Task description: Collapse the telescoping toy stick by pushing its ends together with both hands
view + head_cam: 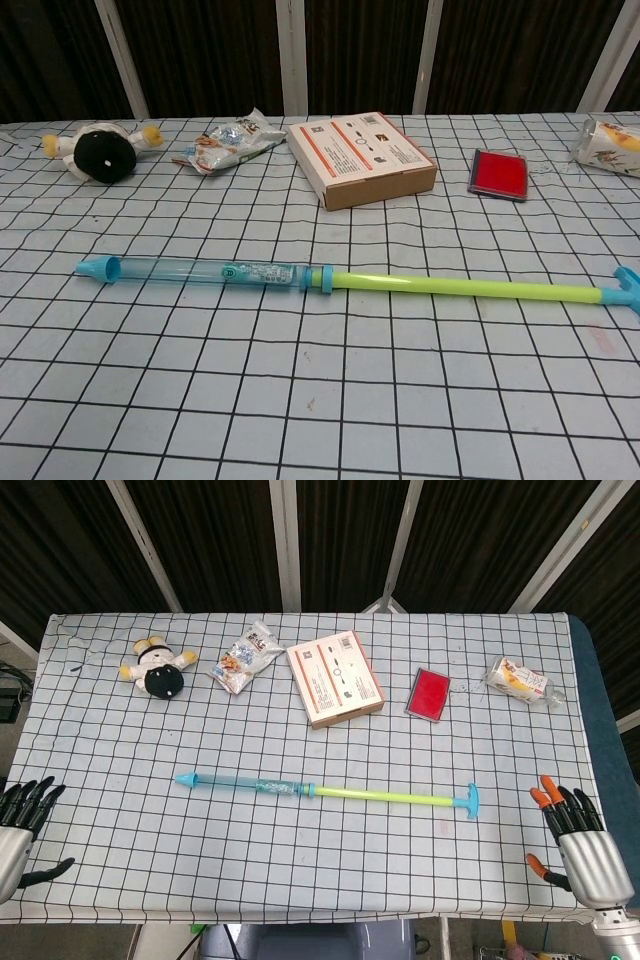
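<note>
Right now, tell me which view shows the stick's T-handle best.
The head view: the whole T-handle shows at the stick's right end, clear of the right hand. The chest view cuts the handle off at the frame's right edge, so only part of it shows there.

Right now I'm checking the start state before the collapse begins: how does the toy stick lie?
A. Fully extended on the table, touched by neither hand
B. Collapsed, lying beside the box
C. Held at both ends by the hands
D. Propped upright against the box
A: the toy stick lies stretched out on the table, while the left hand and right hand sit apart from it at the near corners, fingers spread.
</note>
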